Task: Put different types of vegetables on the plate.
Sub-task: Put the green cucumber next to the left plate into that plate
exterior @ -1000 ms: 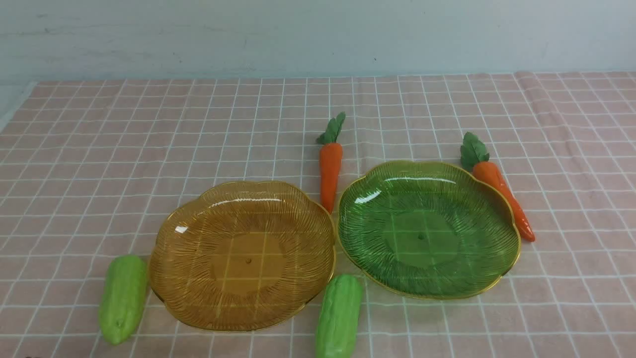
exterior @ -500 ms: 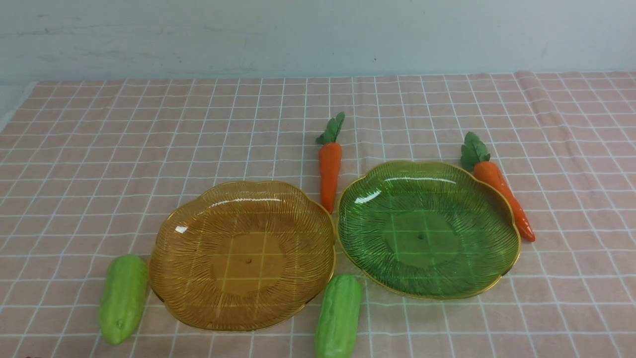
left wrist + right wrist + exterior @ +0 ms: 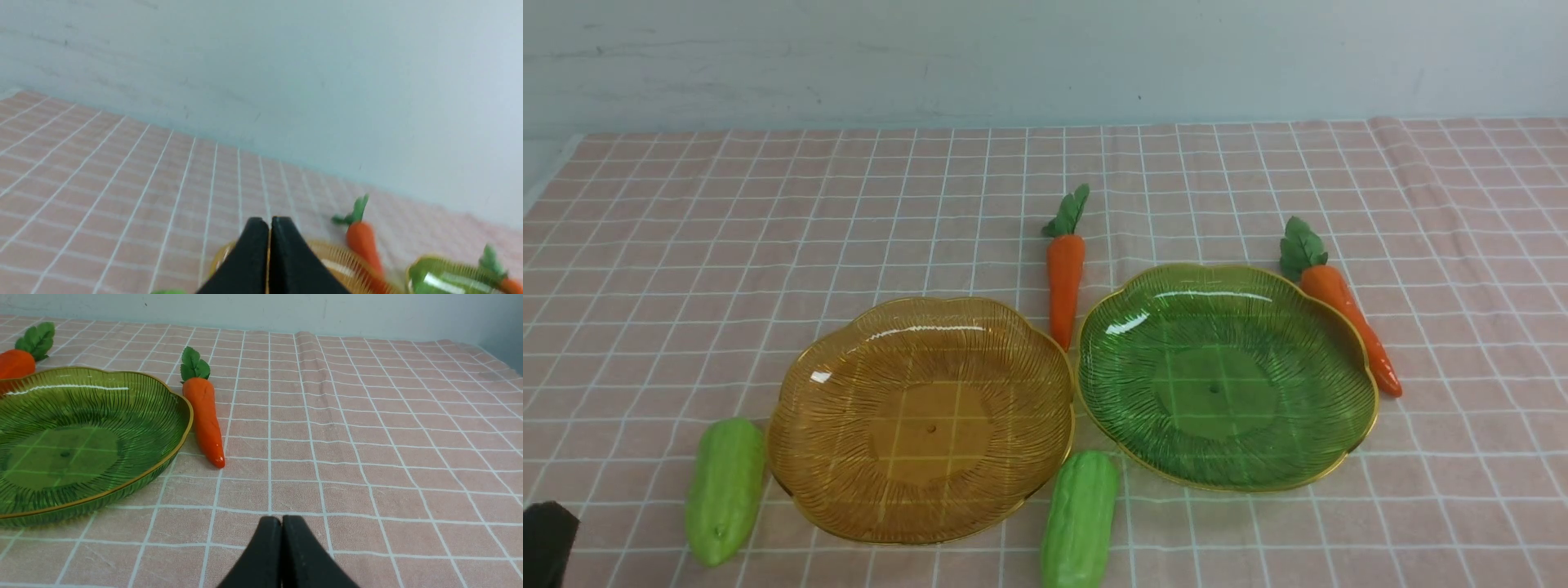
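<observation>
Lying beside amber plate (image 3: 810,369): left gourd (image 3: 725,492).

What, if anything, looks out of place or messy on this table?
Only a raised fold in the pink cloth, toward its far right edge. Nothing looks spilled, tipped or broken.

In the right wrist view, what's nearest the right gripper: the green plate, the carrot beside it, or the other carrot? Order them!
From the right gripper:
1. Near carrot, beside the plate's rim.
2. Green plate, just past it.
3. Other carrot, behind the plate's far edge.
</observation>
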`<control>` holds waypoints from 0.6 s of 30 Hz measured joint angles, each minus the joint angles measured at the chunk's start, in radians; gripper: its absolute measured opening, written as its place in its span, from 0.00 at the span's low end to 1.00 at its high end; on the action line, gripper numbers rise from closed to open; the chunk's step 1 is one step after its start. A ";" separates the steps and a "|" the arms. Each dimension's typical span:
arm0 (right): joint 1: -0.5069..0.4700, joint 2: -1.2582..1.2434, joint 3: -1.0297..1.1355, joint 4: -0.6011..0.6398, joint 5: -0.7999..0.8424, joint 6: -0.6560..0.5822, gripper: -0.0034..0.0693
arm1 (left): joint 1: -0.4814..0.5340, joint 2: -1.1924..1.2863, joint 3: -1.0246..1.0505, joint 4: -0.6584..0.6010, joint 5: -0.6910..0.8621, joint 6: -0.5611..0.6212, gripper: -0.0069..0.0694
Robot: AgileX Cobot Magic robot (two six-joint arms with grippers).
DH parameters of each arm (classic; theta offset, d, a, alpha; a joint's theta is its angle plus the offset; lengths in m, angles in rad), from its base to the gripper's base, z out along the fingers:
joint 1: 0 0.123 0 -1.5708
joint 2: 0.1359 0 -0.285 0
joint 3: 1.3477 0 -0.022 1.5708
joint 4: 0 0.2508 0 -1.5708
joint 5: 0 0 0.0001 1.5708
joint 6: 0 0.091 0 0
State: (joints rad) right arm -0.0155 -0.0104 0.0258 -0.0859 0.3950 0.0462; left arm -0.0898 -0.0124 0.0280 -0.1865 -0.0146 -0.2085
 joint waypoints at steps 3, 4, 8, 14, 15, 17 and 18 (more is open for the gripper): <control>0.000 0.000 0.000 0.000 0.000 0.000 0.03 | 0.000 0.000 0.000 -0.052 -0.142 -0.022 0.09; 0.000 0.000 0.000 0.000 0.000 0.000 0.03 | 0.000 0.000 0.001 -0.065 -0.180 -0.026 0.09; 0.000 0.000 0.001 0.049 -0.036 0.018 0.03 | 0.000 -0.001 -0.011 -0.107 -0.359 -0.082 0.09; 0.000 0.000 0.002 0.176 -0.156 0.080 0.03 | 0.000 0.004 -0.134 -0.120 -0.304 -0.099 0.09; 0.000 0.000 0.003 0.233 -0.195 0.104 0.03 | 0.000 0.032 -0.227 -0.120 -0.209 -0.085 0.09; 0.000 0.000 0.003 0.297 -0.249 0.127 0.03 | 0.000 0.094 -0.341 -0.120 -0.060 -0.048 0.09; 0.000 0.000 0.003 0.328 -0.265 0.135 0.03 | 0.000 0.131 -0.392 -0.119 0.041 -0.028 0.09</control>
State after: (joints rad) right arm -0.0155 -0.0104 0.0287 0.2425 0.1299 0.1816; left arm -0.0898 0.1181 -0.3638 -0.3053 0.0264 -0.2368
